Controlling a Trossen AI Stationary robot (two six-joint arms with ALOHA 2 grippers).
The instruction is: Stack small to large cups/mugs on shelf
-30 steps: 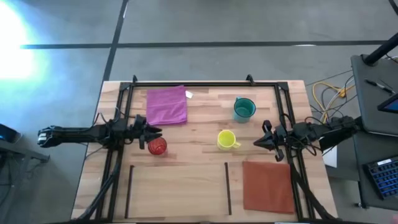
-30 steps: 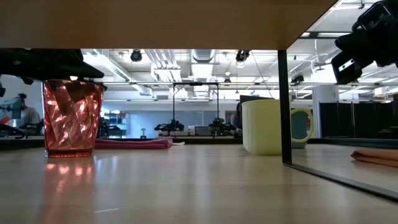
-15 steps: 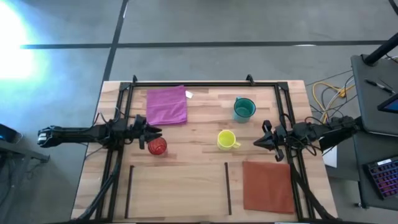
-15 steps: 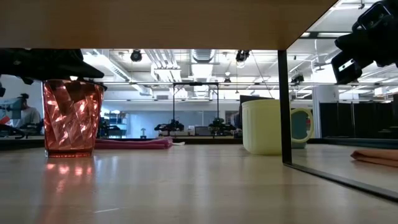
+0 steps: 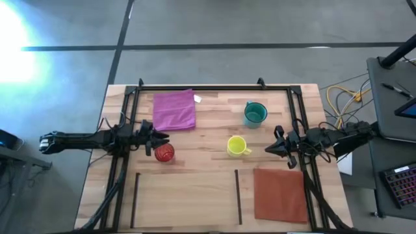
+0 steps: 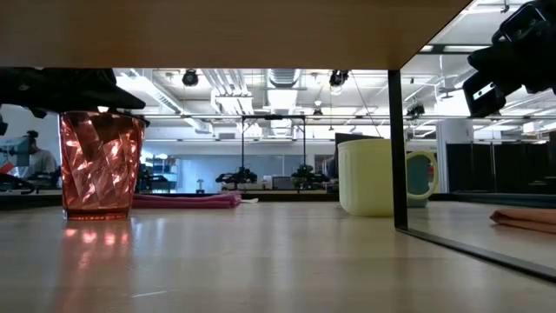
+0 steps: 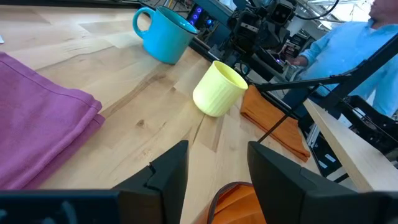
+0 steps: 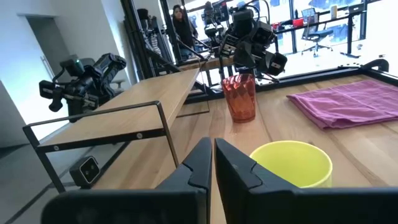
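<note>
A red-orange cup [image 5: 164, 153] stands upright on the wood table left of centre. My left gripper [image 5: 160, 142] is open just above the cup's far-left rim; in its wrist view the rim [image 7: 233, 198] shows between the two fingers. The yellow mug [image 5: 237, 145] stands at the centre, and the teal mug [image 5: 255, 114] stands farther back. My right gripper [image 5: 270, 148] is shut and empty, a short way right of the yellow mug [image 8: 292, 163]. The shelf patch [image 5: 185, 198] lies between two black strips near the front edge. My left gripper stands open over the red-orange cup's rim [image 6: 100, 113], coming level from the table's left. I cannot tell whether a finger touches the rim.
A magenta cloth [image 5: 174, 109] lies folded at the back left. A rust-brown mat [image 5: 279, 194] lies at the front right. A black metal frame [image 5: 214, 86] runs around the table. A person in blue [image 7: 367, 43] is beyond the table's right side.
</note>
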